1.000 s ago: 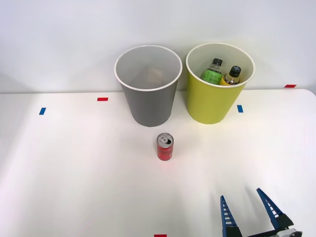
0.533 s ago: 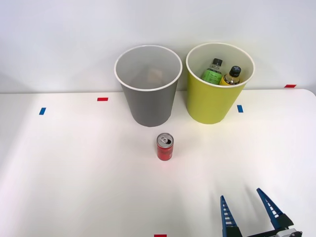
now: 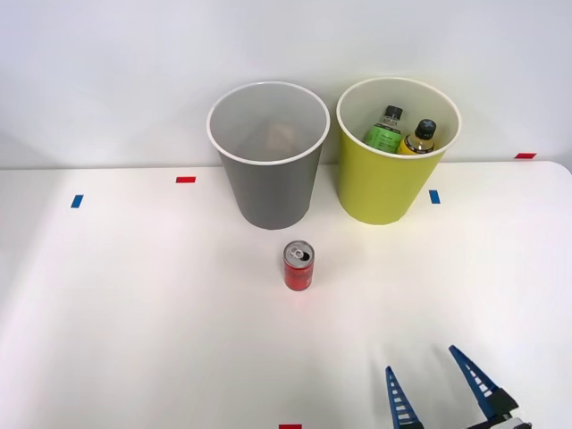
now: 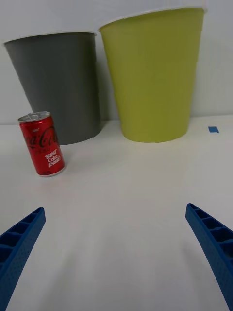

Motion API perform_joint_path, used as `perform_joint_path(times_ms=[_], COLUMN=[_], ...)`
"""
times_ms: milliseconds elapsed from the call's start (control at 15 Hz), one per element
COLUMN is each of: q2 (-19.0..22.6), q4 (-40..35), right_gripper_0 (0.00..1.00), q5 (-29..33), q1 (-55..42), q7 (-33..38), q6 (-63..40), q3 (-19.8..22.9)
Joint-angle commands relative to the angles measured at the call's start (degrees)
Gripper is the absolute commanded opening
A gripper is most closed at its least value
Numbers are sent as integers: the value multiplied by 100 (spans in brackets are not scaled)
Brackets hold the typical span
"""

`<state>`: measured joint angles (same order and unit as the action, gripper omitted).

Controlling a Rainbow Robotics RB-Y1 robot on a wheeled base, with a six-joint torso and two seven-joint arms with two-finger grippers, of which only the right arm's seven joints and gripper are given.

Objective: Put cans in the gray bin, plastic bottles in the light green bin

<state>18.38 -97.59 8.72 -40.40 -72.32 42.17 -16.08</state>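
A small red can [image 3: 298, 265] [image 4: 42, 144] with a silver top stands upright on the white table, just in front of the gray bin [image 3: 267, 154] [image 4: 59, 86]. To that bin's right stands the light green bin [image 3: 396, 149] [image 4: 152, 74], holding two plastic bottles: a dark one with a green label [image 3: 385, 130] and a yellow-orange one [image 3: 418, 138]. My right gripper [image 3: 432, 384] [image 4: 116, 243] hovers open near the table's front edge, right of the can and well short of it, nothing between its fingers.
Small tape marks dot the table: blue [image 3: 77, 201] at the left, red [image 3: 186, 180] behind it, blue [image 3: 434, 197] beside the green bin, red [image 3: 525, 155] at the far right, red [image 3: 290, 426] at the front edge. A pale wall rises behind the bins.
My right gripper has slid a little to the left and back toward the front edge. The can, bins and bottles have not moved.
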Motion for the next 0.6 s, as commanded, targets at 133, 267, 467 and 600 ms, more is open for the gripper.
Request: perform_joint_path(times_ms=[133,267,467,600], q2=[553,641,729,755], q4=[-217,-217,-217,-217], right_gripper_0=[100,100,100,100], q5=[33,-485,-1610,-2006], q1=[287,489,788,999], q7=[-265,-836,-2137,-2489], q6=[-7,-60,-367,-534], q3=[-369,-721,-1213,-1389])
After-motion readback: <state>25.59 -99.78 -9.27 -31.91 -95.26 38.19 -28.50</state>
